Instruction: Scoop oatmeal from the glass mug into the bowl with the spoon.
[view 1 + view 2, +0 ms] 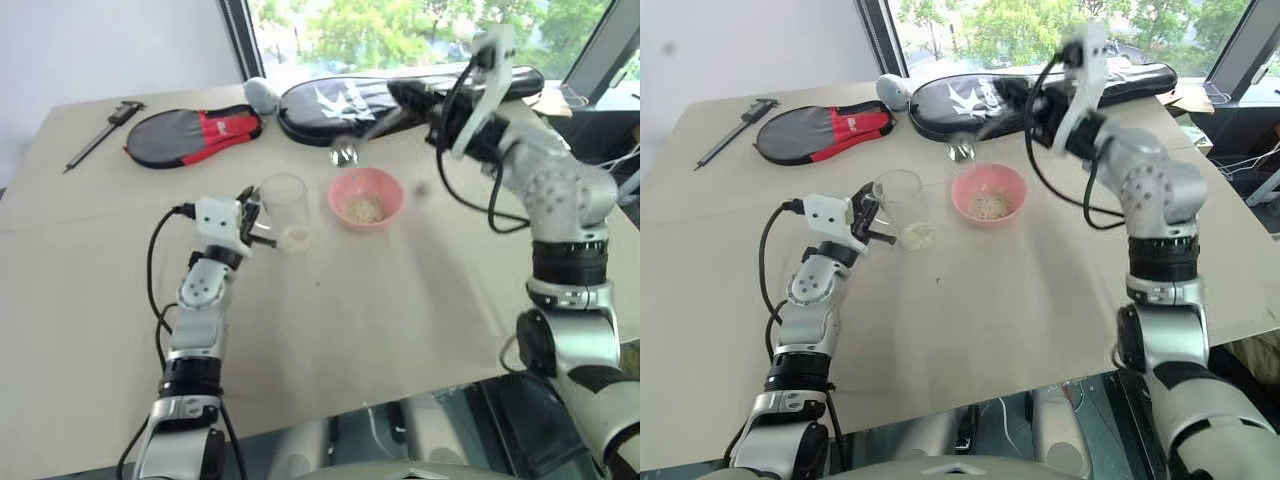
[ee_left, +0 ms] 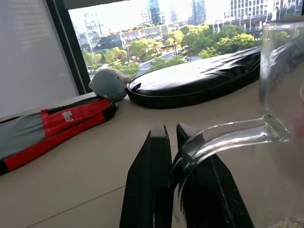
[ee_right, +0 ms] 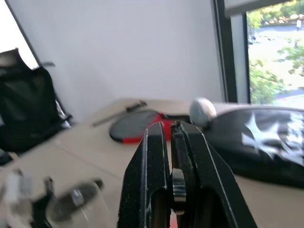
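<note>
My left gripper [image 2: 172, 142] pinches the glass mug [image 1: 284, 205] handle; my right gripper [image 3: 172, 137] pinches the spoon [image 1: 345, 153], upper middle. I should dip slowly.

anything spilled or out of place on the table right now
No. A small heap of oatmeal lies inside the glass mug, at its bottom. It isn't spilled. The rest sits inside the bowl.
</note>
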Motion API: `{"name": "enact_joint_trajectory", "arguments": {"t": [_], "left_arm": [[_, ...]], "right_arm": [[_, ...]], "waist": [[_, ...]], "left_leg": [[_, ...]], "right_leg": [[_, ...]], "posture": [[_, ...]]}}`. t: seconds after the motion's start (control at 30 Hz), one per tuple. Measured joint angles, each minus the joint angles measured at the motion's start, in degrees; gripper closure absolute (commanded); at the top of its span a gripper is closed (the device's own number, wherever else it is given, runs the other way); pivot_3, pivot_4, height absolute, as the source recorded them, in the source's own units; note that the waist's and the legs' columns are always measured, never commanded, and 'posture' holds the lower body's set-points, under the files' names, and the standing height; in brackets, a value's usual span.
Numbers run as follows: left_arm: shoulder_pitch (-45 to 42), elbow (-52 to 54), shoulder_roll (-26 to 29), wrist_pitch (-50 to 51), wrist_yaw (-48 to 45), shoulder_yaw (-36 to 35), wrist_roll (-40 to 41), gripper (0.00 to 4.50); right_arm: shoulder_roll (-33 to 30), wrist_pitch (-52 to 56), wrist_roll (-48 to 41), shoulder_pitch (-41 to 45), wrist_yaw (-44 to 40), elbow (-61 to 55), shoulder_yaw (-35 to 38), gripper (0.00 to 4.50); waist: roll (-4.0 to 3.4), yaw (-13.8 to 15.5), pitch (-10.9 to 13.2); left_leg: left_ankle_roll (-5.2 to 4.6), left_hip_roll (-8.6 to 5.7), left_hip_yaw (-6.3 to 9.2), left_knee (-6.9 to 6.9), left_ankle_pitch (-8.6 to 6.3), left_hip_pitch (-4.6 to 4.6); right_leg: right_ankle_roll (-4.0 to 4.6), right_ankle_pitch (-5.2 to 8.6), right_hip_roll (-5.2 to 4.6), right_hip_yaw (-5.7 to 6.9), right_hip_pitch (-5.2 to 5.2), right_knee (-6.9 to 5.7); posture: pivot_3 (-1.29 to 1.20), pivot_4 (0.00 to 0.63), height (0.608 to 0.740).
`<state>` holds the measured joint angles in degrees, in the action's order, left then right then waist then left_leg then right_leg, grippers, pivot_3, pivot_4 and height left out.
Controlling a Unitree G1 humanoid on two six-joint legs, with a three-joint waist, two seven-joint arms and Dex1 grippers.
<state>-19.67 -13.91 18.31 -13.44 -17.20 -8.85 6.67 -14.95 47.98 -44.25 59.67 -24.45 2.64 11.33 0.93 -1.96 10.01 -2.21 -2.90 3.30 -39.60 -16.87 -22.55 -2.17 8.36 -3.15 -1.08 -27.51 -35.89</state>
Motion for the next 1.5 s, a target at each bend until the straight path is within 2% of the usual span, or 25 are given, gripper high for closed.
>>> {"name": "enact_joint_trajectory", "arguments": {"t": [0.1,0.23,0.5,0.57,0.63,0.87,0.93,1.0,1.07,1.13,1.5], "left_arm": [[0.0,-0.2,-0.6,-0.5,0.0,0.2,-0.2,4.41],[-0.1,-0.4,-1.4,-1.0,0.0,0.5,-0.5,4.41],[-0.6,-1.0,-2.3,-1.6,0.1,1.2,-1.0,4.41],[-0.6,-1.0,-2.3,-1.7,0.1,1.2,-1.0,4.5],[-0.5,-1.0,-2.3,-1.7,0.4,1.1,-1.0,4.5],[-0.3,-0.9,-2.7,-1.8,0.8,1.1,-0.9,4.5],[-0.2,-0.9,-2.7,-1.8,0.8,1.0,-0.8,4.5],[-0.2,-0.9,-2.7,-1.8,0.8,0.9,-0.8,3.72],[-0.2,-0.9,-2.7,-1.9,0.8,0.9,-0.7,3.18],[0.1,-0.7,-2.7,-1.9,0.8,0.9,-0.7,2.29],[6.5,8.1,-0.8,0.2,-0.4,0.4,-0.2,2.29]], "right_arm": [[4.2,4.8,-5.4,0.3,4.3,-2.6,1.7,4.5],[5.2,7.6,-5.9,-1.1,5.3,-5.1,-1.6,4.5],[3.6,4.4,3.1,-4.5,1.3,-6.0,-13.5,4.5],[3.6,3.8,4.3,-4.5,0.2,-6.0,-14.4,3.93],[5.1,3.0,4.8,-4.4,0.0,-5.7,-14.5,3.15],[8.3,-2.6,8.3,-4.1,2.6,-2.8,-12.6,0.01],[8.3,-4.2,9.0,-3.9,2.5,-2.2,-11.8,0.01],[8.4,-4.8,9.2,-3.8,2.5,-2.1,-11.2,0.0],[8.5,-5.2,9.5,-3.7,2.5,-2.1,-10.9,0.0],[8.6,-5.6,9.7,-3.7,2.4,-2.1,-10.9,0.0],[8.5,-5.4,9.3,-4.5,2.4,-2.5,-9.9,0.0]], "waist": [[-0.01,-0.1,0.0],[0.01,0.0,0.0],[0.0,-0.2,-0.1],[0.0,-0.2,-0.1],[0.0,-0.2,-0.1],[0.0,-0.2,-0.1],[0.0,-0.2,-0.1],[-0.01,-0.2,-0.1],[-0.01,-0.3,-0.1],[-0.01,-0.3,-0.1],[-0.01,-0.3,-0.1]], "left_leg": [[0.0,-0.01,-0.03,0.0,0.0,0.0],[-0.01,-0.04,-0.01,-0.01,0.0,0.0],[-0.01,-0.05,-0.03,-0.02,0.0,0.01],[0.0,-0.05,-0.02,-0.02,0.0,0.01],[0.0,-0.05,-0.01,-0.02,0.0,0.01],[0.0,-0.06,-0.01,-0.02,0.01,0.02],[0.0,-0.06,-0.01,-0.02,0.01,0.02],[0.0,-0.06,0.0,-0.02,0.01,0.02],[0.0,-0.06,-0.01,-0.02,0.01,0.03],[0.0,-0.06,-0.01,-0.02,0.01,0.03],[0.01,-0.04,-0.01,-0.01,0.01,0.03]], "right_leg": [[0.0,0.0,-0.01,-0.03,0.0,-0.01],[-0.01,0.0,-0.03,0.02,0.02,-0.03],[-0.01,0.0,0.02,0.02,0.01,-0.05],[-0.01,0.0,0.02,0.02,0.01,-0.04],[-0.01,0.0,0.02,0.02,0.01,-0.04],[0.0,0.0,0.04,0.02,0.01,-0.05],[0.0,0.0,0.04,0.02,0.01,-0.05],[0.0,0.0,0.04,0.02,0.01,-0.05],[0.0,0.0,0.05,0.01,0.01,-0.05],[0.0,0.0,0.04,0.01,0.01,-0.06],[0.0,0.0,0.02,0.0,0.01,-0.04]], "posture": [[0.0,0.15,0.74],[0.0,0.15,0.74],[0.0,0.15,0.74],[0.0,0.15,0.74],[0.0,0.15,0.74],[0.0,0.15,0.74],[0.0,0.15,0.74],[0.0,0.15,0.74],[0.0,0.15,0.74],[0.0,0.15,0.74],[0.0,0.15,0.74]]}}
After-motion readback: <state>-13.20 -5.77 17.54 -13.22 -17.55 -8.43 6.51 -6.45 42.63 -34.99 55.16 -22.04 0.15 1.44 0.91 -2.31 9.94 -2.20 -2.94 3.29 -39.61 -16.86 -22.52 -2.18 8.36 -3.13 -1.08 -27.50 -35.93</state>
